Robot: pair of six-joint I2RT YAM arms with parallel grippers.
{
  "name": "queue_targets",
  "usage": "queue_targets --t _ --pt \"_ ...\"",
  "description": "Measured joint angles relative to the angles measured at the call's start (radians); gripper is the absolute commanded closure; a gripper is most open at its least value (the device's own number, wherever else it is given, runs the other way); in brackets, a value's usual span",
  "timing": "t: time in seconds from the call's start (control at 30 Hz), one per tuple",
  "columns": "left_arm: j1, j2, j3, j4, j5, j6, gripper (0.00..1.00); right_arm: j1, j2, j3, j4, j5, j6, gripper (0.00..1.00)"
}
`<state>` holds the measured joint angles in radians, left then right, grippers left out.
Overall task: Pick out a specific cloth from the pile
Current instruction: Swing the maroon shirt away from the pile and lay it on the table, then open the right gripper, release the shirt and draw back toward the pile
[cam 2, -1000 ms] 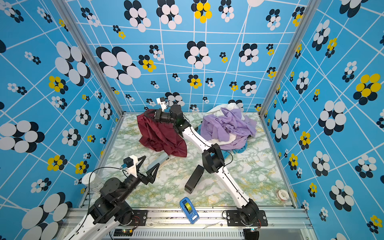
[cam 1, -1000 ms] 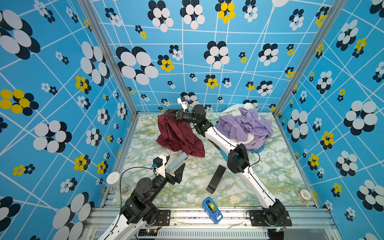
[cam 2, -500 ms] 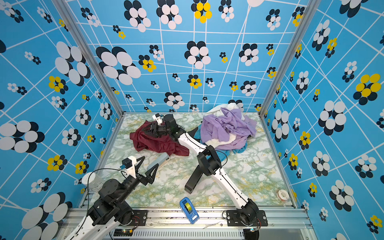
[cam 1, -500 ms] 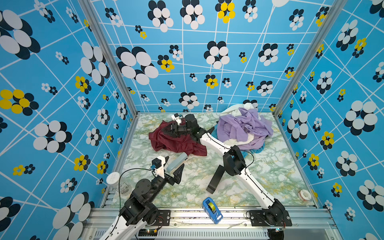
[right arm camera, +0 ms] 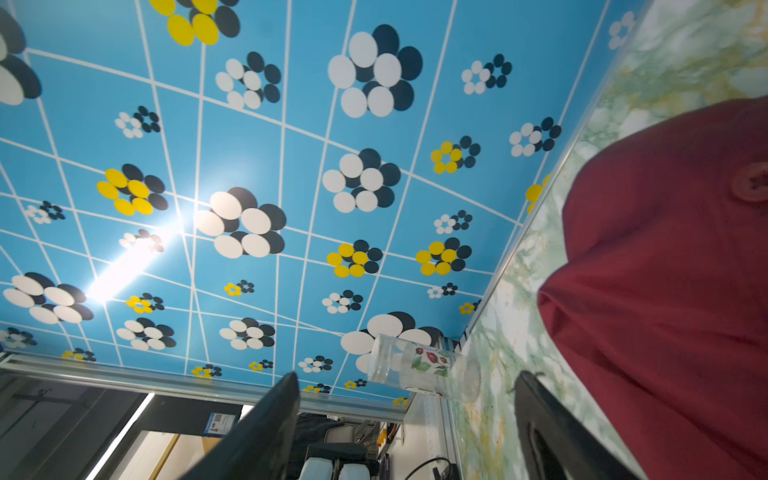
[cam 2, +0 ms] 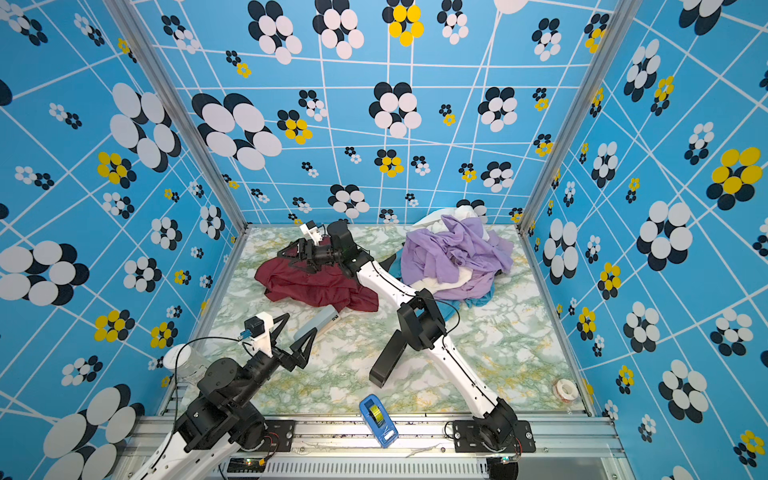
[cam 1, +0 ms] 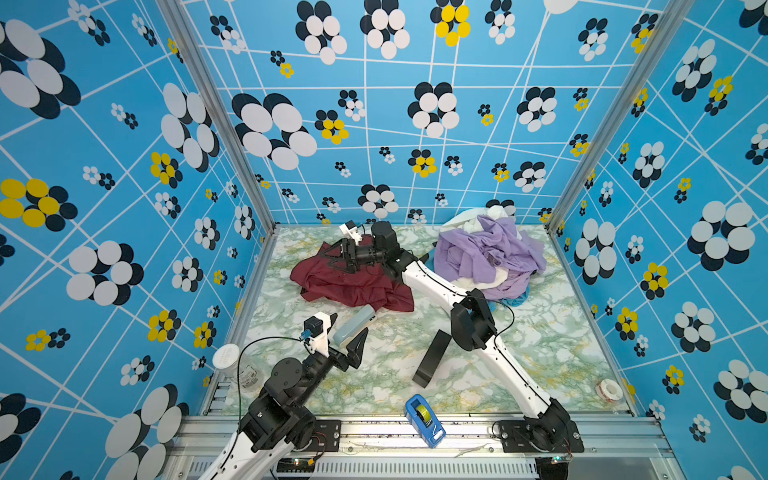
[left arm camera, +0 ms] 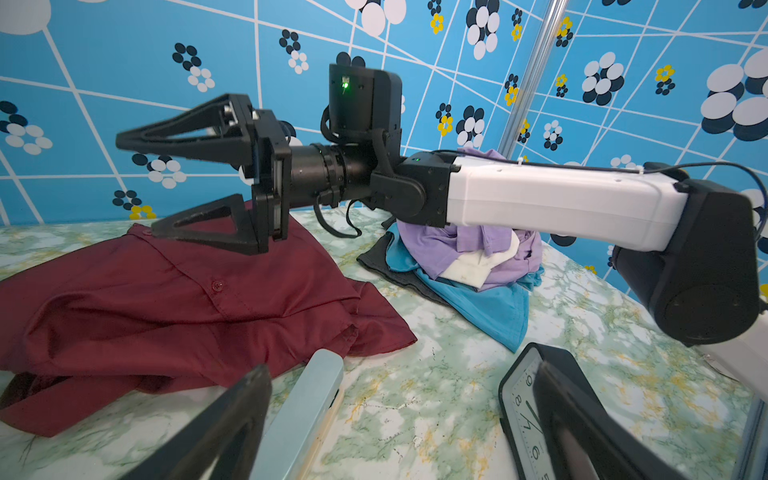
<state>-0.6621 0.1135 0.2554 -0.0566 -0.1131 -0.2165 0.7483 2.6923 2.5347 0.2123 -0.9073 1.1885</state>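
The maroon cloth (cam 1: 353, 286) (cam 2: 316, 286) lies crumpled on the marble table, left of the pile (cam 1: 490, 257) (cam 2: 453, 257) and apart from it. One button shows on the cloth (left arm camera: 166, 299) in the left wrist view. My right gripper (cam 1: 330, 259) (cam 2: 291, 259) (left arm camera: 137, 187) stands open at the cloth's far edge, turned on its side, with nothing between its fingers; its lower finger is close over the fabric. In its own view the right gripper (right arm camera: 407, 378) has the cloth (right arm camera: 665, 291) beside it. My left gripper (cam 1: 349, 328) (left arm camera: 403, 370) hovers open near the front left, holding nothing.
A pale blue case (cam 1: 353, 326) lies below the left gripper. A black clock (cam 1: 432, 357) lies mid-table beside the right arm. A blue tape dispenser (cam 1: 424, 419) sits on the front rail, a clear cup (cam 1: 232, 365) at the front left, a tape roll (cam 1: 609, 390) at the front right.
The right gripper came down and left with the maroon cloth hanging from it, then opened and let it go. The cloth now lies heaped on the table. The left arm has not moved.
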Motion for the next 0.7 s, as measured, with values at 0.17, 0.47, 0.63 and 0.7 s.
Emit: queue_targets --t 0.17,0.47,0.63,0.7 --pt "0.000 -0.015 0.000 -0.010 0.000 -0.001 0.01 -0.023 -0.185 -0.127 -0.044 -0.011 -0.077 0.27" --pt "0.000 -0.033 0.000 -0.029 0.000 -0.004 0.01 -0.135 -0.495 -0.504 -0.382 0.132 -0.417 0.33" --pt "0.001 -0.033 0.000 -0.029 0.000 -0.004 0.01 -0.175 -0.577 -0.738 -0.551 0.237 -0.545 0.34" --pt "0.001 -0.033 0.000 -0.029 0.000 -0.004 0.01 -0.178 -0.578 -0.779 -0.621 0.277 -0.593 0.34"
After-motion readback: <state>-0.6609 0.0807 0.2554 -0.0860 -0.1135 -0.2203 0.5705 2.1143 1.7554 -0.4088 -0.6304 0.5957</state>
